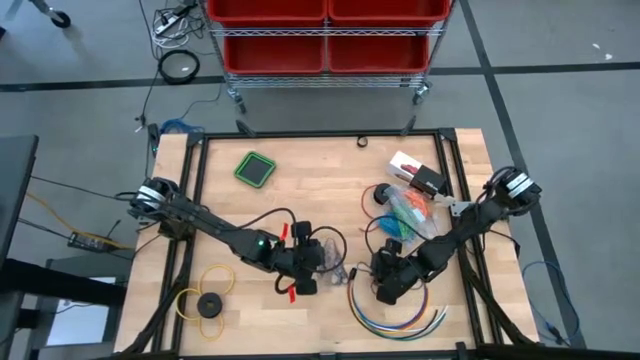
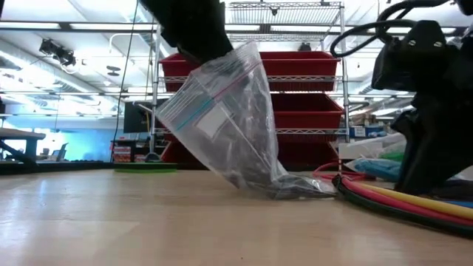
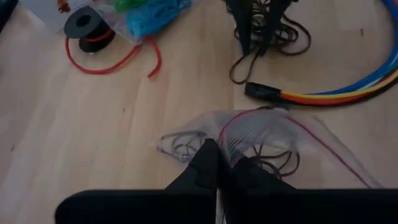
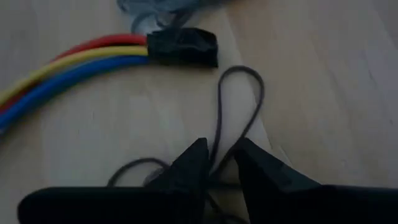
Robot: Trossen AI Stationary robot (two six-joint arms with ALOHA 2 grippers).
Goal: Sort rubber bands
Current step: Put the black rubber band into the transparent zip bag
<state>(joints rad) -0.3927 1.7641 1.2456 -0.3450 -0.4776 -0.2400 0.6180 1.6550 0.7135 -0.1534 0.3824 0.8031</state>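
Note:
A clear zip bag [image 2: 229, 118] with dark rubber bands [image 3: 186, 146] inside hangs slanted from my left gripper [image 3: 217, 163], which is shut on it near the table's middle [image 1: 312, 262]. To the right of it my right gripper [image 4: 216, 158] points down at a loose bunch of dark rubber bands [image 3: 273, 31] on the table and is part open around some strands. Blue, green and orange bands lie in clear bags [image 1: 410, 212] farther back. My left gripper pinches the bag's top edge by the red zip line [image 3: 229, 138] between its two fingers, slanting down from the table's left. The bag hangs tilted below the fingers, and its bottom corner [image 2: 295, 188] rests on the table. My right gripper has thin dark band strands [image 4: 217, 144] between its part open fingertips, slanting down from above. A slack loop [image 4: 239, 102] of these bands lies on the table just ahead of the fingers.
A curved bundle of coloured cables [image 1: 390, 315] with a black end [image 4: 183, 46] lies close to my right gripper. A black spool with red cord [image 3: 87, 28], a yellow ring with a black disc [image 1: 205, 300] and a green square object [image 1: 256, 168] are on the table.

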